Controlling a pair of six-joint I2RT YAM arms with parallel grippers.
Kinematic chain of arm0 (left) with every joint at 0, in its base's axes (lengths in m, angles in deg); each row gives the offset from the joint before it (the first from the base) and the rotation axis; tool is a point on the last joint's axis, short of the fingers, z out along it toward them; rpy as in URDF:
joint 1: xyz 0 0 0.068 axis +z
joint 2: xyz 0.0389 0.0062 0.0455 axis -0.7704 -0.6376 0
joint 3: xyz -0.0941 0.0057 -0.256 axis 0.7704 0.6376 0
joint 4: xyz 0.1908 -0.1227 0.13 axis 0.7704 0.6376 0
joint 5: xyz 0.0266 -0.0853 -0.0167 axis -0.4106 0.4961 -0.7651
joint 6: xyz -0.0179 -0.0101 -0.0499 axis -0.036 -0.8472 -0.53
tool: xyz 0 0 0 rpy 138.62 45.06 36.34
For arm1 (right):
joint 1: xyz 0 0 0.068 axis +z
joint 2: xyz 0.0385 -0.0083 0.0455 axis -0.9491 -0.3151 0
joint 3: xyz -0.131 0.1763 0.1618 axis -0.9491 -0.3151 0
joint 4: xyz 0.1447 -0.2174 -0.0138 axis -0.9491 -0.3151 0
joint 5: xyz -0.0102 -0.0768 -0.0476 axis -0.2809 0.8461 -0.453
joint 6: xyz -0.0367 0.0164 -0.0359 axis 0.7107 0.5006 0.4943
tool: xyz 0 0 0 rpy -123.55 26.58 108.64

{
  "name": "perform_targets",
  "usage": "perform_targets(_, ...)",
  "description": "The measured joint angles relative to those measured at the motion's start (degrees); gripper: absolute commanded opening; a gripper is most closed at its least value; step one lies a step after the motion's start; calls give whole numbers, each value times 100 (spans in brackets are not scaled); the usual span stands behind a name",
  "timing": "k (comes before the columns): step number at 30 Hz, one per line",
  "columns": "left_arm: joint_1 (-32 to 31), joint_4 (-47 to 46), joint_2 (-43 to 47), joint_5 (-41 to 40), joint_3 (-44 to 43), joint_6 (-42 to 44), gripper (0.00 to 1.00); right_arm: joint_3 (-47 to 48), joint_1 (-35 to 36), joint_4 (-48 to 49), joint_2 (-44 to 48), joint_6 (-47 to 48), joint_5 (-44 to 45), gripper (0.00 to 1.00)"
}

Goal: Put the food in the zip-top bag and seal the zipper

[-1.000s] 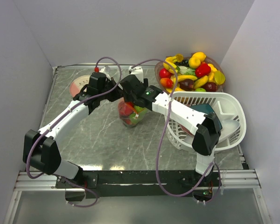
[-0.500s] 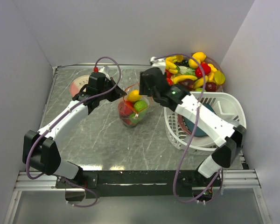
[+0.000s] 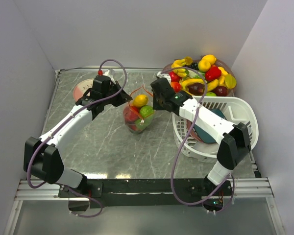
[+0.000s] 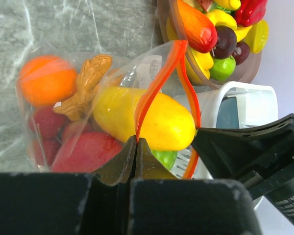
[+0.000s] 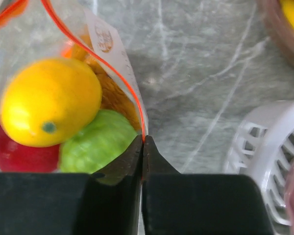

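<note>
The zip-top bag point(image 3: 137, 116) stands open at mid-table, holding food: a yellow lemon point(image 3: 140, 100), a green piece point(image 3: 146, 111) and red fruit point(image 3: 131, 115). My left gripper point(image 3: 126, 98) is shut on the left side of the orange-red zipper point(image 4: 159, 81), pinching the strip right at its fingertips point(image 4: 137, 140). My right gripper point(image 3: 154, 101) is shut on the zipper point(image 5: 95, 54) at the bag's right side, also at the tips point(image 5: 143, 140). Through the plastic the left wrist view shows the lemon point(image 4: 142, 117), an orange point(image 4: 45, 81) and a red strawberry point(image 4: 83, 152).
A clear bowl point(image 3: 231, 68) heaped with more toy fruit sits at the back right. In front of it is a white slatted basket point(image 3: 245, 115) with a teal plate inside. A pink plate point(image 3: 81, 91) lies back left, behind the left arm.
The right gripper left the bag's mouth with the lemon now lying inside. It swung to the bag's right side and shut on the zipper strip. The left gripper kept its hold.
</note>
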Motion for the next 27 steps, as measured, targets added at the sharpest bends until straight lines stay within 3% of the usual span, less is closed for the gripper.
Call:
perform_targets(9, -240, 619, 391, -675, -490, 461, 1, 962, 516, -190, -9, 144, 212, 0)
perform_targets(15, -411, 804, 656, -973, -496, 511, 1, 1025, -96, -251, -9, 175, 168, 0)
perform_targets(21, -181, 984, 492, -1117, -544, 481, 1, 1043, 461, -339, -24, 243, 98, 0)
perform_targets(27, -651, 850, 682, -1104, -162, 122, 1, 1460, -170, -584, -157, 295, -144, 0)
